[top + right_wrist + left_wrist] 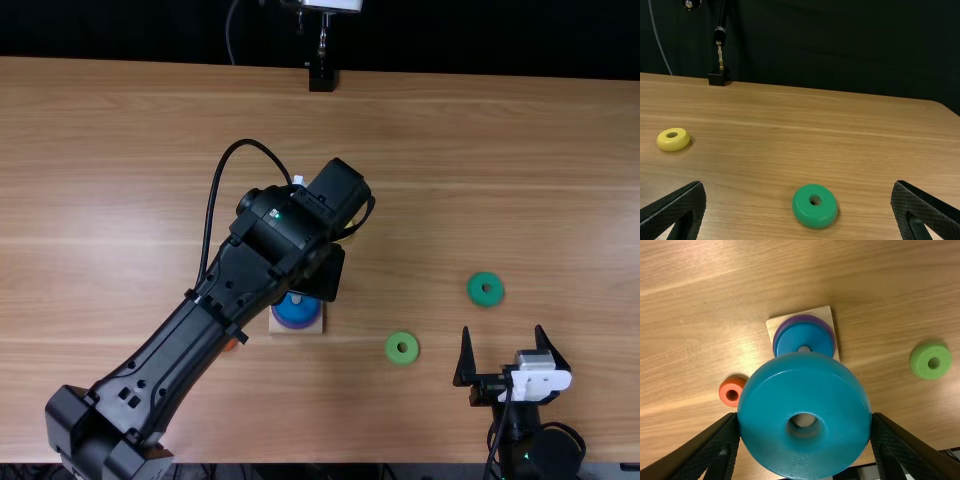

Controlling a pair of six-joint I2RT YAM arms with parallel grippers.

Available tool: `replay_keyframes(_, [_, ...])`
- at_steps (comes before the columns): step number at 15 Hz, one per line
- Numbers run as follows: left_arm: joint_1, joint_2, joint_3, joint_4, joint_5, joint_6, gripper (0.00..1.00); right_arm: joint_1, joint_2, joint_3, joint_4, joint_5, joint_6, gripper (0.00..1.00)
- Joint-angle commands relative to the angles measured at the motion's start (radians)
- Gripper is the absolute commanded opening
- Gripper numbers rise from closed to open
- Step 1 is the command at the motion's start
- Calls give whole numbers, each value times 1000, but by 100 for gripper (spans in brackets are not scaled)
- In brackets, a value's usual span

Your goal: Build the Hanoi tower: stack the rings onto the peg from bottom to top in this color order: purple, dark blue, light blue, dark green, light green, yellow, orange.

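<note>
Here, light blue ring, held, nearly face-on (hole showing)

In my left wrist view I see a teal-blue ring at lower middle. Above it, in the upper middle, is a stronger blue ring with a purple ring edging it, on a pale wood-coloured base. I get an orange-red ring at left and a light green ring at right. My right wrist view gives me dark green for the ring at lower middle, and yellow for the one at left. The table is light brown, streaked with grain; the backdrop across the top is near-black.
</note>
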Motion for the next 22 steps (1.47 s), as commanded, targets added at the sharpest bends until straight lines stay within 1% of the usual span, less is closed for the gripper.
replay_keyframes(1, [4, 12, 27, -7, 35, -13, 100, -2, -13, -16, -14, 11, -1, 100])
replay_keyframes(2, [9, 11, 21, -5, 39, -16, 100, -2, -13, -16, -14, 11, -1, 100])
replay_keyframes(3, [20, 8, 11, 6, 39, -14, 100, -3, -13, -16, -14, 11, -1, 100])
replay_keyframes(6, [26, -3, 11, 21, 39, -14, 100, -2, -13, -16, -14, 13, -1, 100])
replay_keyframes(8, [52, -22, 21, 23, 39, -13, 100, -2, -13, -16, -14, 11, -1, 100])
replay_keyframes(9, [78, -37, 30, 34, 35, -11, 100, -2, -13, -16, -14, 11, -3, 100])
replay_keyframes(10, [109, -69, 34, 43, 19, -9, 100, -2, -13, -16, -14, 11, -1, 100])
replay_keyframes(11, [139, -114, 31, 62, 9, -11, 100, -2, -13, -16, -14, 11, -1, 100])
replay_keyframes(12, [175, -170, 25, 108, -7, -11, 100, -2, -13, -16, -14, 11, -1, 100])
replay_keyframes(13, [208, -230, 5, 185, -9, -7, 100, -2, -13, -16, -14, 11, -1, 100])
replay_keyframes(15, [270, -367, -164, 373, 7, -3, 100, -2, -13, -14, -14, 11, -1, 100])
replay_keyframes(17, [310, -526, -357, 583, 7, 0, 100, -2, -13, -16, -14, 11, -1, 100])
replay_keyframes(19, [354, -680, -550, 759, 7, 4, 100, -2, -13, -16, -14, 13, -1, 100])
replay_keyframes(20, [372, -758, -648, 829, 7, 21, 100, -2, -13, -16, -14, 11, -1, 100])
replay_keyframes(21, [394, -833, -740, 892, 7, 76, 100, -2, -13, -16, -14, 13, -1, 100])
replay_keyframes(22, [420, -910, -831, 936, 7, 159, 100, -3, -13, -16, -14, 11, -1, 100])
